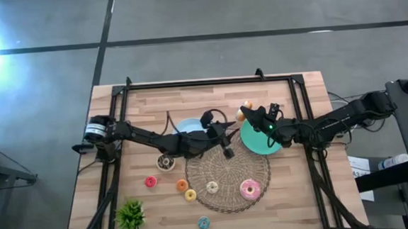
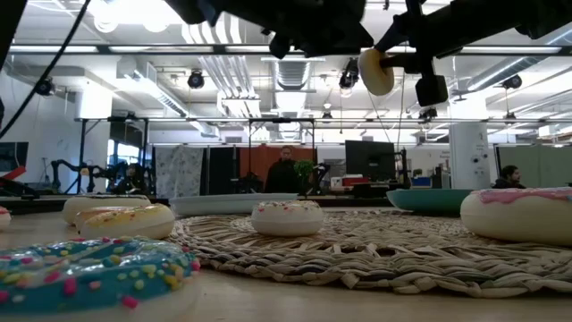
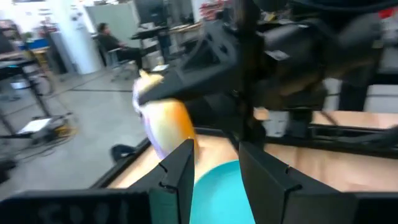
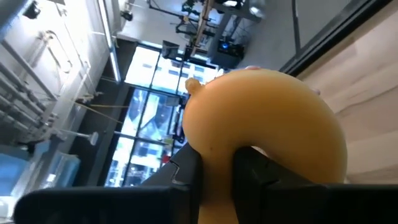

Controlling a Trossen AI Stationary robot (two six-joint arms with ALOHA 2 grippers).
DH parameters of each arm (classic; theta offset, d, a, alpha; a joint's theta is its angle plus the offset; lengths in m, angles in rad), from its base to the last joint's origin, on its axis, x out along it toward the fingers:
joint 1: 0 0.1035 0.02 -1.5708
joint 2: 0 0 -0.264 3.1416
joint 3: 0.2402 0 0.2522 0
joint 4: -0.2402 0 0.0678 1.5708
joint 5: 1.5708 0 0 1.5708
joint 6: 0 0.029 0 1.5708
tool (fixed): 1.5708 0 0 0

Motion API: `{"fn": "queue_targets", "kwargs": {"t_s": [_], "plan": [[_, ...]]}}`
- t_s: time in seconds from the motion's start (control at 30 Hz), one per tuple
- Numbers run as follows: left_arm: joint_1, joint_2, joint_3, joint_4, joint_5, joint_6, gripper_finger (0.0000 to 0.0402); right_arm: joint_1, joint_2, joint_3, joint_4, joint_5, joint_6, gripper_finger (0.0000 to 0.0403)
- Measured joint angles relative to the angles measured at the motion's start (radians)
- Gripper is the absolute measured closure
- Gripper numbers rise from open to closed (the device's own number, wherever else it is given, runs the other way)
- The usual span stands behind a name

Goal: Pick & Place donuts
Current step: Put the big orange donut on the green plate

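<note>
My right gripper [image 1: 251, 114] is shut on an orange donut [image 1: 246, 110], held in the air above the far edge of the green plate [image 1: 257, 142]. In the low view this donut [image 2: 377, 72] hangs high over the table. My left gripper [image 1: 227, 148] is open and holds nothing. It hovers over the far part of the woven mat [image 1: 227, 200], and its wrist view looks past its fingers [image 3: 217, 168] at the plate [image 3: 214, 186] and the held donut [image 3: 166, 121]. A cream donut [image 1: 212, 187] and a pink donut [image 1: 250, 190] lie flat on the mat. My right gripper holds the orange donut by one side of its ring [image 4: 217, 155], pinched between the two fingers [image 4: 186, 177]; one finger seems to reach into the hole. The donut is lifted clear of the table and the plate, standing on edge beyond the fingertips.
Brown [image 1: 166, 161], red [image 1: 150, 181], orange [image 1: 182, 185], yellow [image 1: 190, 195] and blue [image 1: 203, 222] donuts lie on the wood left of and near the mat. A pale blue plate [image 1: 187, 125] sits partly under my left arm. A green spiky plant [image 1: 130, 216] stands at the near left corner.
</note>
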Motion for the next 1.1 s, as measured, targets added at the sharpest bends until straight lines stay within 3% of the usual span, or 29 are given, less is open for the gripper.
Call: {"fn": "queue_targets", "kwargs": {"t_s": [0.17, 0.53, 0.93, 1.1], "plan": [[0.008, 0.01, 0.056, -0.13, -0.115, -0.034, 0.0292, 0.0, -0.015, 0.001, 0.005, 0.001, -0.037, 0.0328], [0.06, 0.013, 0.056, -0.117, 0.009, -0.181, 0.0229, 0.001, -0.028, -0.007, 0.002, -0.037, -0.047, 0.0321], [0.089, 0.073, 0.116, -0.115, 0.024, -0.177, 0.0228, -0.001, -0.028, -0.008, 0.002, -0.059, -0.046, 0.0321], [0.102, 0.079, 0.142, -0.144, 0.038, -0.163, 0.0255, 0.0, -0.043, -0.009, -0.006, -0.082, -0.076, 0.0316]]}}
